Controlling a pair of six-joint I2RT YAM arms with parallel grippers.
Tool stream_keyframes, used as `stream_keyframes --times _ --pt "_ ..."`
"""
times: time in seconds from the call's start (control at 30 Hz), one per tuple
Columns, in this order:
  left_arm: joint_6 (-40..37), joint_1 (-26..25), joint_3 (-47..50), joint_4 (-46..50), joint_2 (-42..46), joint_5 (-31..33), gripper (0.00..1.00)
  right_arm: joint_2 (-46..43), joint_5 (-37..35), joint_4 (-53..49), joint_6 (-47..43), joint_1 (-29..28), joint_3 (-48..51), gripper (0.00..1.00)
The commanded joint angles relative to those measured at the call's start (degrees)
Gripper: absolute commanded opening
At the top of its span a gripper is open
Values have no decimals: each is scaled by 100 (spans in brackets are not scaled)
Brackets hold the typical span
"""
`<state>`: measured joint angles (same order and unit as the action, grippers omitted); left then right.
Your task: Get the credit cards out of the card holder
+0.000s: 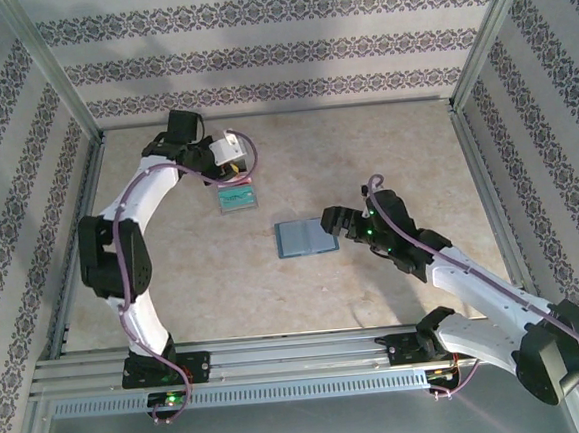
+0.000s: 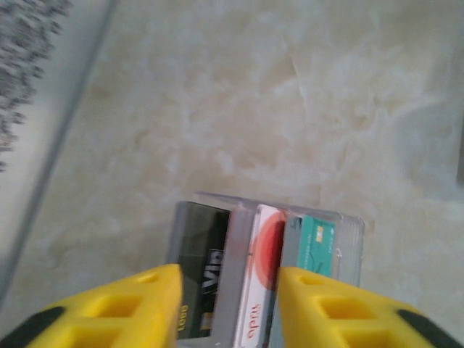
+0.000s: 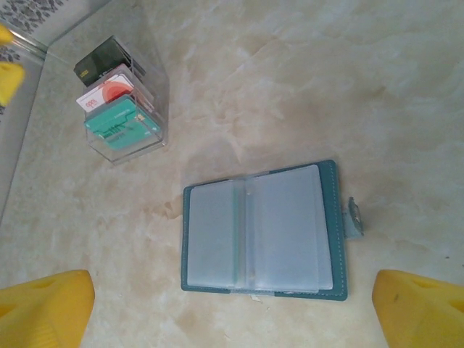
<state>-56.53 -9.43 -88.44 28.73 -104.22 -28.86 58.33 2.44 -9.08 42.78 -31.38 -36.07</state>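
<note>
Jaws, top view: left gripper point(image 1: 233, 159) parted with nothing in it; right gripper point(image 1: 332, 223) spread wide, empty.
Layout, top view: holder point(image 1: 304, 237) lies open on the table point(image 1: 385, 149). The right gripper sits just beside its right edge. The rack point(image 1: 239, 208) stands apart, off its far-left corner, and the left gripper is farther out beyond the rack.
Left wrist: I see the cards point(image 2: 264, 254) upright in the rack's slots, black, red and teal, right below my parted jaws.
Right wrist: the holder's two panels look bare to me. The tab point(image 3: 353, 217) sticks out at its right edge. I can't rule out a card tucked in a sleeve.
Risk, left: if I pull away crooked, a finger could clip the rack and tip the cards toward the holder.
Risk, right: closing or dropping here could catch the tab and drag the holder or fold it shut.
</note>
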Motion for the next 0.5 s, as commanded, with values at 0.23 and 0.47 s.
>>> stream_keyframes --times 0.23,0.47 --pt "2548 -46 1265 -1508 1594 402 99 724 -880 -680 -473 -585 -782 91" --pt "4677 -49 2665 -2944 2830 1600 99 1577 -1141 -1395 -601 -901 -1508 81"
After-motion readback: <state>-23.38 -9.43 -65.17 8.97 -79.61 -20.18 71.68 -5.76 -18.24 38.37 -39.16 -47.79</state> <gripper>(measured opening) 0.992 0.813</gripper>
